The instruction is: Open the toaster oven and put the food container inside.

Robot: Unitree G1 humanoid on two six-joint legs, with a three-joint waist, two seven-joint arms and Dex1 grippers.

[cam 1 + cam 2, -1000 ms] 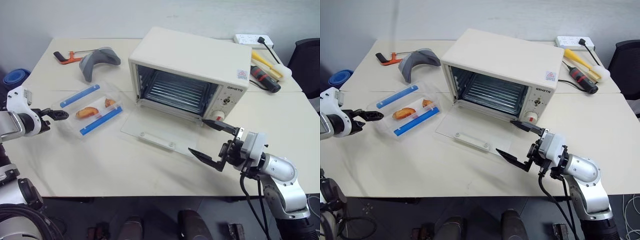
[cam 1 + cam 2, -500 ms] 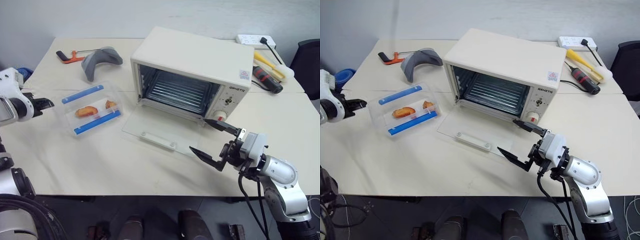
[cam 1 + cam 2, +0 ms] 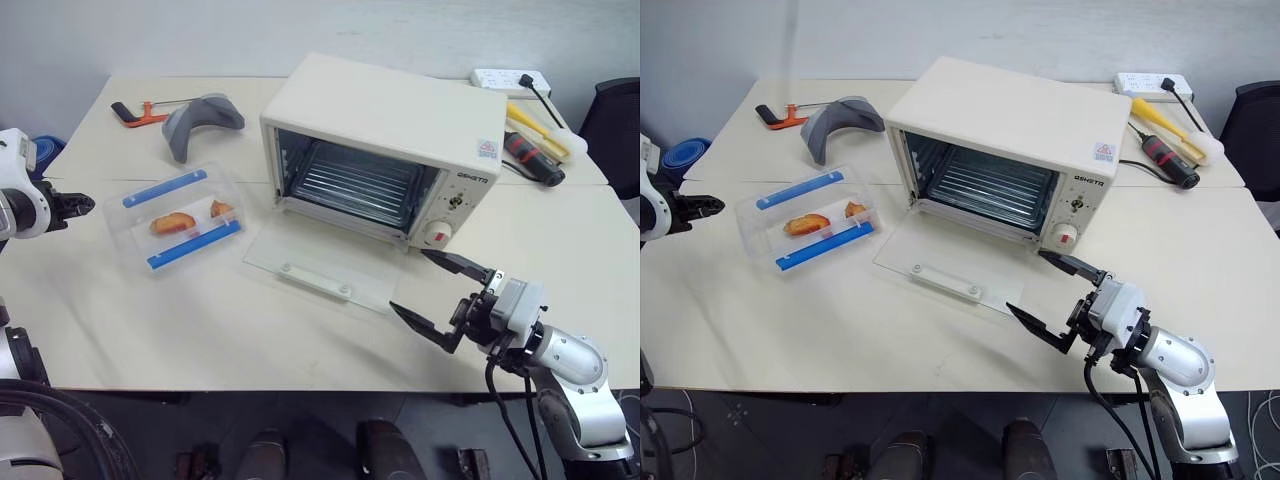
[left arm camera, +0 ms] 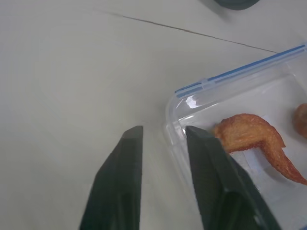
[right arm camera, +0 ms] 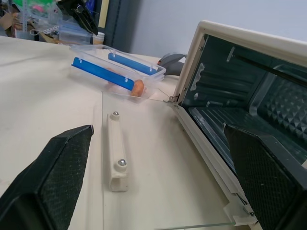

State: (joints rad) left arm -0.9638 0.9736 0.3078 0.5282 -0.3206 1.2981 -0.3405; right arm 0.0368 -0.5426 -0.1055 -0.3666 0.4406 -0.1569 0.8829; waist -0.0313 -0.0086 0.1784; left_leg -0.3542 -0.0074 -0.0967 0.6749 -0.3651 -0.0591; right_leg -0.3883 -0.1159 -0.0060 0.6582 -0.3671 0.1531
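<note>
- Toaster oven (image 3: 385,150): cream-white box, stood mid-table, glass door folded flat onto the tabletop toward 6 o'clock, wire rack visible inside.
- Food container (image 3: 180,214): clear, two blue clips, orange-brown pieces inside; lay flat at the oven's 9 o'clock, apart from it.

— What do we have on the cream surface (image 3: 200,320)?
— Toaster oven (image 3: 385,140) at centre, food container (image 3: 180,215) left of it, grey object (image 3: 198,120) and red-handled tool (image 3: 135,110) upper left, power strip (image 3: 507,78) upper right.

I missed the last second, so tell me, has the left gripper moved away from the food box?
Yes. The left gripper has backed off from the food box, leaving bare table between them.
</note>
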